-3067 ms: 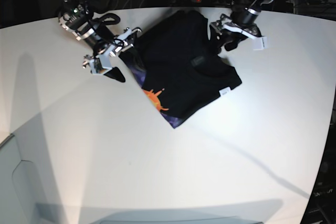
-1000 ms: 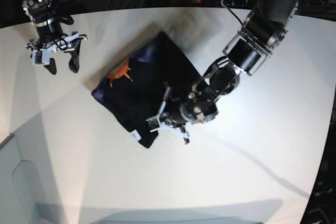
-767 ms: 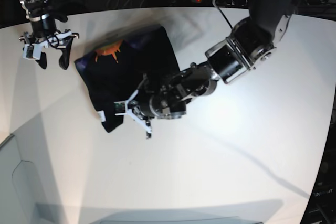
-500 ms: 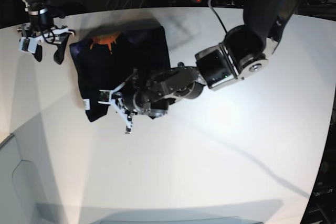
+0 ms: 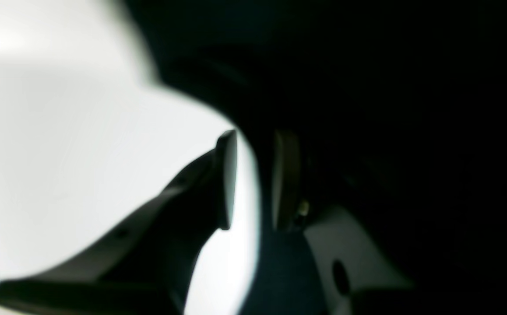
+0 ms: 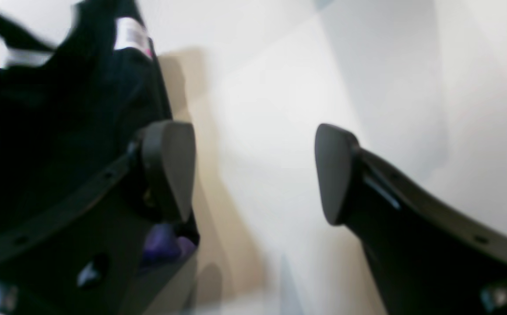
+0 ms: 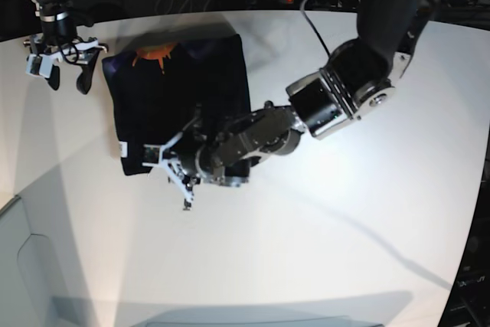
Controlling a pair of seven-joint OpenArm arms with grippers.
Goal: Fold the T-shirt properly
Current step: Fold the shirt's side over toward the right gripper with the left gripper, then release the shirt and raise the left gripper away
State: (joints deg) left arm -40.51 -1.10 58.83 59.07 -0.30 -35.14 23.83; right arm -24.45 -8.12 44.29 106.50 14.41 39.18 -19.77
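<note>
The left gripper [image 7: 174, 176] sits a little left of centre in the base view, at the end of a long arm reaching in from the upper right. Its white-tipped fingers [image 7: 186, 191] lie at the lower edge of the folded T-shirt [image 7: 176, 105]. In the left wrist view the two dark pads [image 5: 227, 175] stand a narrow gap apart, with bright table showing between them, and the black cloth fills the right and upper part of that frame. One pad lies over the white table, the other against the dark cloth; whether any fabric is pinched there I cannot tell.

The right gripper [image 7: 61, 74] hangs in the upper left corner of the base view, just beside the shirt's left upper corner and not touching it. Its jaws are spread wide with nothing between them; in the right wrist view only pale table [image 6: 258, 131] shows between the pads [image 6: 170, 170].

The T-shirt lies folded into a compact, roughly square black block in the upper left part of the white table [image 7: 321, 250]. Its sides run nearly square to the frame, slightly longer top to bottom. The orange sun print [image 7: 153, 56] sits at the top edge; the small white label [image 7: 124, 149] is at the lower left corner.
</note>
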